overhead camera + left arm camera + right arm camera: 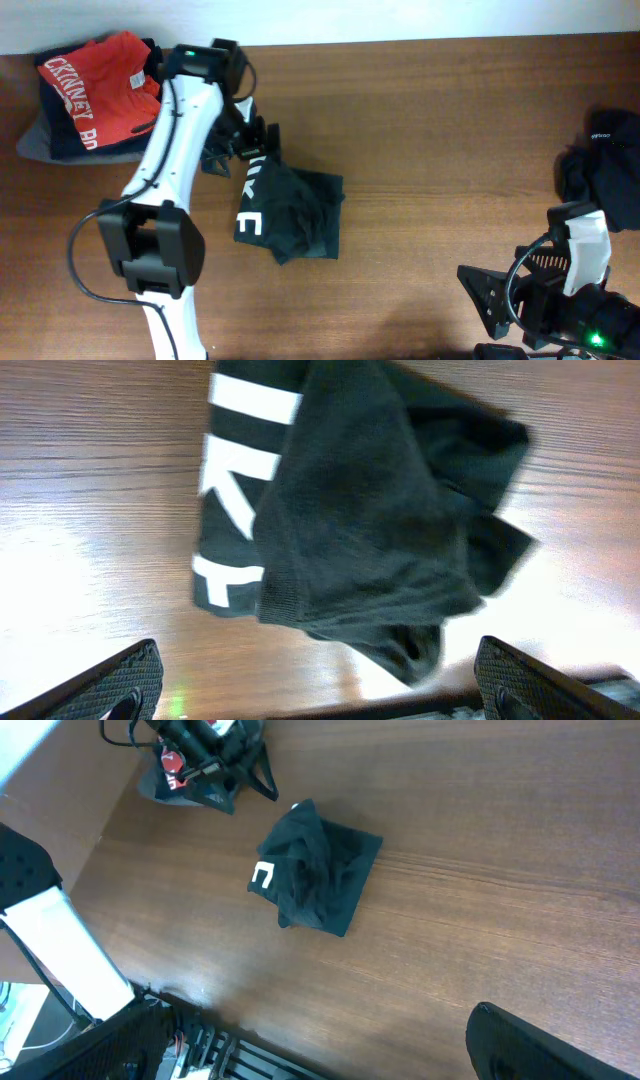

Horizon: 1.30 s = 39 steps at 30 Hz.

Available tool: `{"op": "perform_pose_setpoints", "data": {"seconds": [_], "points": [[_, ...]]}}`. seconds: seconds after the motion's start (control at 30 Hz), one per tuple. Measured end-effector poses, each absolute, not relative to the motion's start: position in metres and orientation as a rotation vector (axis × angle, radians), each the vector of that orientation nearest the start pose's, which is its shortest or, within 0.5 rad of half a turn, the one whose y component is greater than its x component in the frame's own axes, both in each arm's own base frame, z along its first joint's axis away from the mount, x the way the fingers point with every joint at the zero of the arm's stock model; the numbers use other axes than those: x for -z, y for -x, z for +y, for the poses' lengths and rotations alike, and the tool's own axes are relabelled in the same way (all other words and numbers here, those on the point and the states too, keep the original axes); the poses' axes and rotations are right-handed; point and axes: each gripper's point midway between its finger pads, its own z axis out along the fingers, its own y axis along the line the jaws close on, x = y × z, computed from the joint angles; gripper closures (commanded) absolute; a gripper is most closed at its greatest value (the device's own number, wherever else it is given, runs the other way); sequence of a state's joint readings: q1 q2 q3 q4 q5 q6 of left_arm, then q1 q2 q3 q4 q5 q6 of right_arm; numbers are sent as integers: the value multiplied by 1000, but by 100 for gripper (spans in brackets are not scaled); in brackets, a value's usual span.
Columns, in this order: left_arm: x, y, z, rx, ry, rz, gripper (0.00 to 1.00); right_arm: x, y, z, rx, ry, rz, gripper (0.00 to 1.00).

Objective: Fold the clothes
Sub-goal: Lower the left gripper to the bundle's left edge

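Overhead: dark T-shirt (300, 215) roughly folded, lying left of table (450, 120) centre.
Left gripper (320, 695): fingers wide, empty, above T-shirt's far edge.
Right gripper (335, 1050): fingers wide, empty, front-right corner.

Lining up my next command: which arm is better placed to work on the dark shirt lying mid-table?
Left. The left gripper, open, hovers at the lettered edge of the dark shirt, which fills its wrist view. The right gripper, also open, sits far off to the right.

Matt cloth T-shirt (295, 215), glossy wood table (450, 130)
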State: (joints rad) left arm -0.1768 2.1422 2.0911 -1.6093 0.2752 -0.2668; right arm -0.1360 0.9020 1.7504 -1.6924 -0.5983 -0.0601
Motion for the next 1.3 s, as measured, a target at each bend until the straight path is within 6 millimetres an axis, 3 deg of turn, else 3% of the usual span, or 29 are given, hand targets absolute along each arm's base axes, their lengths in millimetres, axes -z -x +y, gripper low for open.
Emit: {"op": "perform_pose_setpoints", "data": {"seconds": [0.17, 0.33, 0.7, 1.3], "points": [[-148, -381, -98, 565, 259, 3233, 1, -383, -129, 80, -619, 182, 2306, 1], [-134, -373, -85, 617, 343, 3273, 1, -383, -129, 80, -620, 182, 2306, 1], [-77, -351, -103, 766, 372, 3343, 1, -383, -129, 80, -619, 182, 2306, 1], [-73, -358, -120, 899, 275, 3279, 2, -383, -129, 80, -619, 182, 2306, 1]]}}
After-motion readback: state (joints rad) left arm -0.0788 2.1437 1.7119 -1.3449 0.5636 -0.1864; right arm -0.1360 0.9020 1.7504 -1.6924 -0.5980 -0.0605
